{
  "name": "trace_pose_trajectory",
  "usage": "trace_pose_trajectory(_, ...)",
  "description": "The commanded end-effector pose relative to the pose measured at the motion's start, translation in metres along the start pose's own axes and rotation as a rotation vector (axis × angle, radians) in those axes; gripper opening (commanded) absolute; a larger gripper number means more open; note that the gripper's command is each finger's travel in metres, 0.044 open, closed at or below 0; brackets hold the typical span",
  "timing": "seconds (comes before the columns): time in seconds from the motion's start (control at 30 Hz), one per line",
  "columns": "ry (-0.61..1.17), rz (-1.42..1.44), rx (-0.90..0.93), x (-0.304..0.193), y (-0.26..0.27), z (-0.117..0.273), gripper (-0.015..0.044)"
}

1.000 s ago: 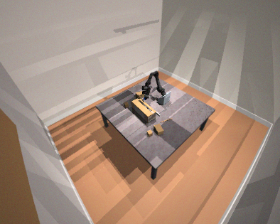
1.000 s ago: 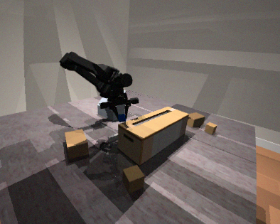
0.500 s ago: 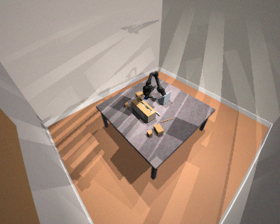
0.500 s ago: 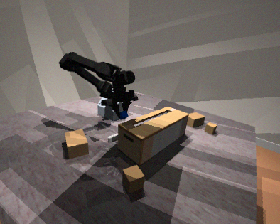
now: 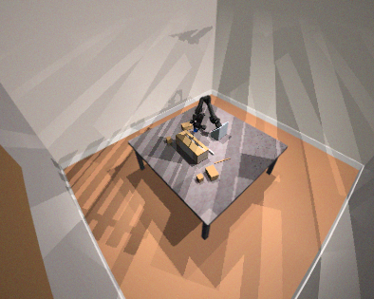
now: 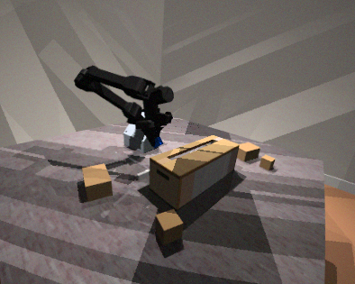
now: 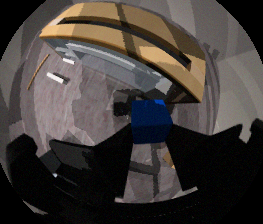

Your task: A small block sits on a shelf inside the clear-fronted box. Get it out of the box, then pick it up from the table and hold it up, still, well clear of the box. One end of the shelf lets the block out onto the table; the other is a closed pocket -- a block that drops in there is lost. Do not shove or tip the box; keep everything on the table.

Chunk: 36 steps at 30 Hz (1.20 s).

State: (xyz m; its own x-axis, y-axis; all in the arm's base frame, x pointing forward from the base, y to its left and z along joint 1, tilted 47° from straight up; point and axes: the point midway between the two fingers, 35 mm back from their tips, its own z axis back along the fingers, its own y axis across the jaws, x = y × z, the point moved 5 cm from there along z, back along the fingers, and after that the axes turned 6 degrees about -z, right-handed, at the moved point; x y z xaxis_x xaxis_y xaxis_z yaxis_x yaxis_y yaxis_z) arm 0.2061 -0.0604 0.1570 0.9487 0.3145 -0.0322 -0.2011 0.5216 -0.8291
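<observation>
My gripper (image 6: 157,137) (image 5: 196,127) (image 7: 147,125) is shut on the small blue block (image 7: 150,120) (image 6: 159,141) and holds it in the air, above the table (image 5: 253,146) (image 6: 281,215). It hangs just behind the far end of the cardboard box (image 5: 193,146) (image 6: 193,168) (image 7: 136,40), about level with the box top and apart from it. The box stands upright with a long slot in its top. In the wrist view the block fills the space between the two dark fingers, with the box top beyond it.
Small cardboard cubes lie around the box: one at the left (image 6: 96,181), one in front (image 6: 168,225), two at the right (image 6: 248,151) (image 6: 267,161). A thin stick (image 5: 222,160) (image 7: 37,72) lies on the table. The grey arm base (image 6: 136,139) stands behind the gripper.
</observation>
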Motion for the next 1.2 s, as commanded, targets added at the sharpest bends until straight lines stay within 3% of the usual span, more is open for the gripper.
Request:
trace_pose_trajectory(0.0,0.001,0.177,-0.014,0.000,0.001,0.004,0.0000)
trace_pose_trajectory(1.17,0.088,1.674,-0.131,-0.002,0.007,0.034,0.0000)
